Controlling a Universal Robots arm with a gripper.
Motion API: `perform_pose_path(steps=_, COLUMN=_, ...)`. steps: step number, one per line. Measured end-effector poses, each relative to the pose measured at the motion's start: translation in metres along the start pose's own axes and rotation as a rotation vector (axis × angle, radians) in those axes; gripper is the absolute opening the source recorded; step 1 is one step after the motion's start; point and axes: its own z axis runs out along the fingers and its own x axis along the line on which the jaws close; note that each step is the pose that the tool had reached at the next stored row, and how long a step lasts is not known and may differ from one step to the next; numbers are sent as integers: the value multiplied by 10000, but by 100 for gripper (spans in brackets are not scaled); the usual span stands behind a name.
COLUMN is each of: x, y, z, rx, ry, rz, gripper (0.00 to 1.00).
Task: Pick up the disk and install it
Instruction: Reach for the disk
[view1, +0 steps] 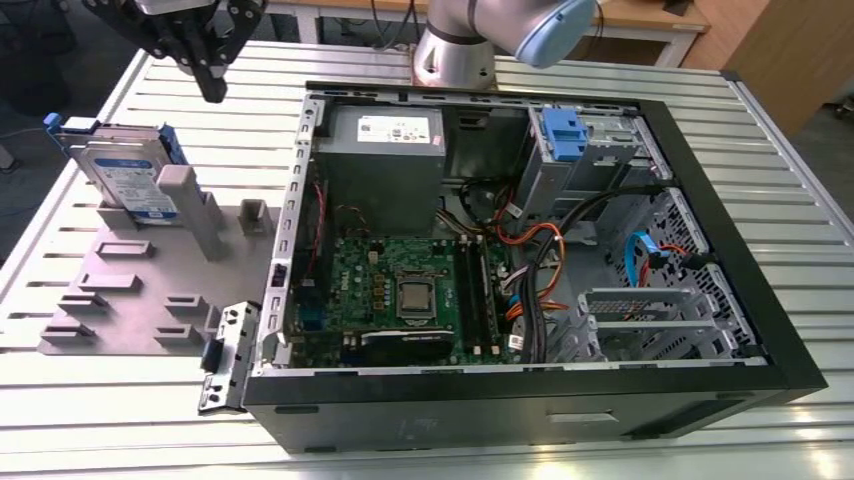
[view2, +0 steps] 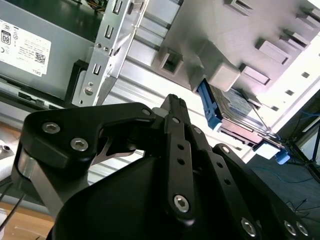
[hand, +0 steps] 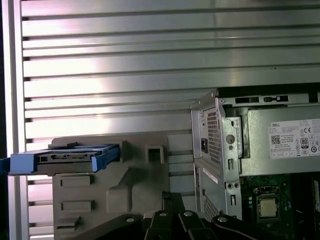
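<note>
Exterior view shows us the gripper (view1: 212, 90) closed and empty, hovering above the desk (view1: 774, 180). We note the disk (view1: 130, 178) standing upright in a grey holder (view1: 134, 290), apart from the gripper.

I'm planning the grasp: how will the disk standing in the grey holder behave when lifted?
The disk looks like a rigid metal slab, probably heavy for its size. Standing on edge in the grey holder, it may tip if pushed sideways.
</note>
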Motion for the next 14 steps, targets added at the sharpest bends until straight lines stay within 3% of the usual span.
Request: perform_pose_path(steps=14, x=276, y=-21, z=-8, rx=0, ry=-2, rz=1, gripper=11)
